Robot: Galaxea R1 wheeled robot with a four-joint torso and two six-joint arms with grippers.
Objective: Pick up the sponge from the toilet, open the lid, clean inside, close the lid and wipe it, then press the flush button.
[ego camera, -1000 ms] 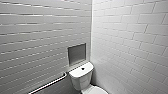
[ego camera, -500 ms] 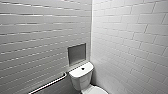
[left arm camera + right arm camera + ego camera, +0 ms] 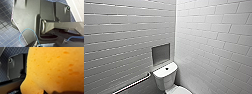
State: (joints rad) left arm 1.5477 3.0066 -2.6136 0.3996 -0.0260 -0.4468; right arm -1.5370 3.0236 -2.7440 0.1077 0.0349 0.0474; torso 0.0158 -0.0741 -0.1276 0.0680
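Note:
The white toilet [image 3: 164,79] stands in the corner of the tiled room, low in the head view. Its tank top carries the small dark flush button [image 3: 166,68]. Only the back edge of the lid [image 3: 180,90] shows, at the picture's lower border, and it lies down. The orange sponge [image 3: 56,69] looms very close to the right wrist camera, porous and bright, with my right gripper shut on it. My left gripper is open and holds nothing; its wrist view looks at the robot's own dark body over the floor.
A metal grab bar [image 3: 134,83] runs along the left wall beside the tank. A recessed grey panel [image 3: 161,53] sits in the wall above the tank. White tiled walls meet just behind the toilet. The floor [image 3: 6,31] is small dark blue tiles.

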